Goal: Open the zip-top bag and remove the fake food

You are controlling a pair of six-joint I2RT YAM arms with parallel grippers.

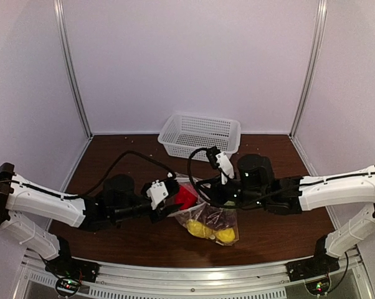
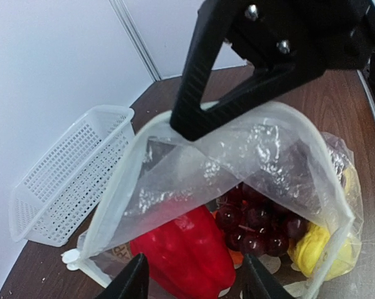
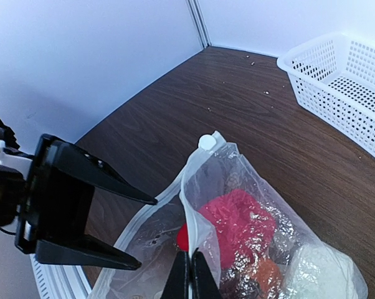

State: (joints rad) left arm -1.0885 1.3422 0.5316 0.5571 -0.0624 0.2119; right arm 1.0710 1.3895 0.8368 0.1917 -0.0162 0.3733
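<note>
Crinkled plastic blurs the fake food (image 2: 256,227) inside the zip-top bag (image 2: 268,156), which sits on the surface (image 1: 268,230) at 6 o'clock of the basket (image 1: 200,134). The right end effector (image 3: 189,277) is clenched on the bag's rim. The left end effector (image 2: 195,261) is released, its fingers partly cut off.

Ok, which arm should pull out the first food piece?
Probably left: the left claw, open, faces the zip-top bag mouth at the red piece, while the right claw pinches its rim.

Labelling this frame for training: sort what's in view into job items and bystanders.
Job: zip-top bag; inside it, red pepper, purple grapes, yellow pieces.
Lying about: white basket, on the table behind the bag.
</note>
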